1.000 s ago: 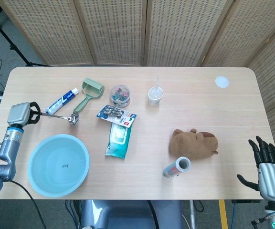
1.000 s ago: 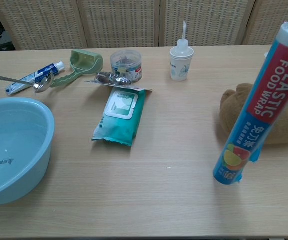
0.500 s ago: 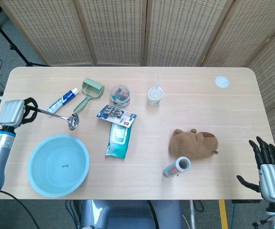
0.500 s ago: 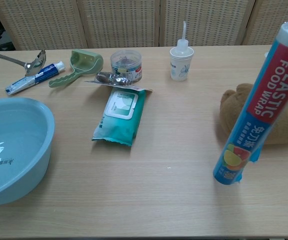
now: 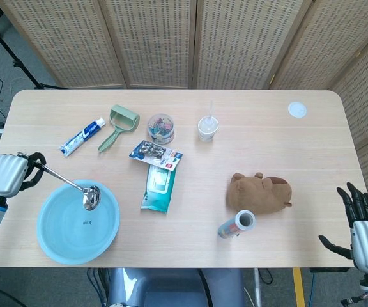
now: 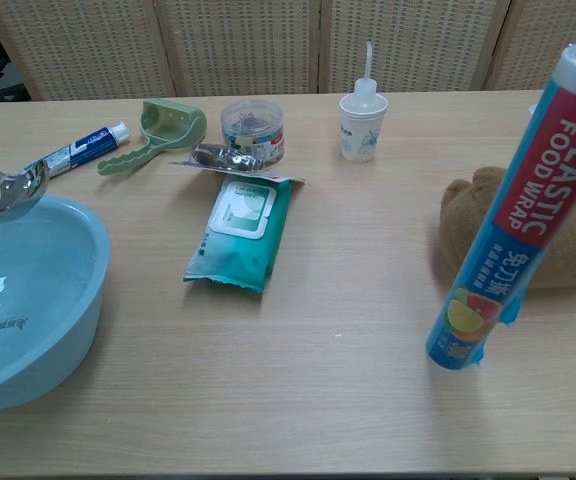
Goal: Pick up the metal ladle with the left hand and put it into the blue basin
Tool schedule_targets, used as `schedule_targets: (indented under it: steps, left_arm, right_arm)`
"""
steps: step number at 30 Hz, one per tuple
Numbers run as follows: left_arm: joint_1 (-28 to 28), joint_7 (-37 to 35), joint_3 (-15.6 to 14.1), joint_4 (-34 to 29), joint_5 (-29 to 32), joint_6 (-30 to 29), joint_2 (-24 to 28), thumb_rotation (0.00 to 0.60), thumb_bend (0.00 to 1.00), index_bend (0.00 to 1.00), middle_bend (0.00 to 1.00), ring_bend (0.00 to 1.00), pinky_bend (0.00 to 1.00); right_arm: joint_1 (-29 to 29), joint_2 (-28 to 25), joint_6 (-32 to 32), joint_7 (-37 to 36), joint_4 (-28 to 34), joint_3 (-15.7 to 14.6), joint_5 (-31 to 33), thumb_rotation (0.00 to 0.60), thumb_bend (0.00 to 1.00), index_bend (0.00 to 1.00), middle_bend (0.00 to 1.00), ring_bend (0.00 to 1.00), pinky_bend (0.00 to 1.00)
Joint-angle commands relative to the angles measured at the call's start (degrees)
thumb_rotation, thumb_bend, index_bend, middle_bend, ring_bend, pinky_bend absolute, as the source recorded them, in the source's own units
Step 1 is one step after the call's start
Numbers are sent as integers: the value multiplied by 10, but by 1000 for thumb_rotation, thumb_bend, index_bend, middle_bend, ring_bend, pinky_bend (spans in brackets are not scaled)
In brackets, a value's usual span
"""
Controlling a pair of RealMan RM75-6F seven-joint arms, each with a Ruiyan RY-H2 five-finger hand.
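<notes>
My left hand (image 5: 8, 174) grips the handle end of the metal ladle (image 5: 69, 185) at the table's left edge. The ladle slants down to the right, its bowl (image 5: 91, 197) hanging over the upper part of the blue basin (image 5: 62, 240). In the chest view the ladle bowl (image 6: 20, 190) hovers just above the basin's far rim (image 6: 68, 212); the left hand is out of that frame. My right hand (image 5: 363, 224) stays at the bottom right corner, off the table, fingers spread and holding nothing.
A toothpaste tube (image 5: 82, 136), a green scoop (image 5: 119, 124), a jar of clips (image 5: 161, 127), a blister pack (image 5: 155, 153) and a wipes pack (image 5: 159, 187) lie behind and right of the basin. Further right are a small nozzle bottle (image 5: 207, 127), a brown plush toy (image 5: 260, 192) and a food-wrap roll (image 5: 236, 224).
My left hand has carried the ladle toward the table's front, from beside the toothpaste to over the basin. The right hand has barely moved.
</notes>
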State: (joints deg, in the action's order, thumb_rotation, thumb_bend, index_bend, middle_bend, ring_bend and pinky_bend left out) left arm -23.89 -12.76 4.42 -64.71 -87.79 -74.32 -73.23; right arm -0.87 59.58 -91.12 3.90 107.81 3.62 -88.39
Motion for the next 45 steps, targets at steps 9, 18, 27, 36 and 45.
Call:
schedule_targets:
  steps: [9, 18, 27, 36, 45]
  left_arm:
    - [-10, 65, -68, -39, -58, 58, 50, 600, 597, 865, 975, 914, 862]
    - [-37, 137, -82, -86, -46, 142, 55, 600, 598, 869, 971, 912, 862]
    - [-62, 288, -64, -174, 17, 211, 75, 600, 603, 878, 971, 912, 862]
    - [-76, 387, -48, -223, 82, 237, 85, 600, 611, 889, 971, 912, 862]
    - [-83, 419, -33, -238, 118, 225, 82, 600, 614, 892, 971, 912, 861]
  right_arm:
    - [0, -1, -1, -4, -1, 2, 1, 600, 0, 0, 0, 0, 0]
    - [0, -3, -2, -6, -1, 4, 3, 600, 0, 0, 0, 0, 0]
    - [-1, -6, -4, -11, 1, 5, 3, 600, 0, 0, 0, 0, 0]
    - [-2, -8, -5, -15, 1, 5, 3, 600, 0, 0, 0, 0, 0]
    - [-2, -10, -5, -18, 1, 5, 3, 600, 0, 0, 0, 0, 0]
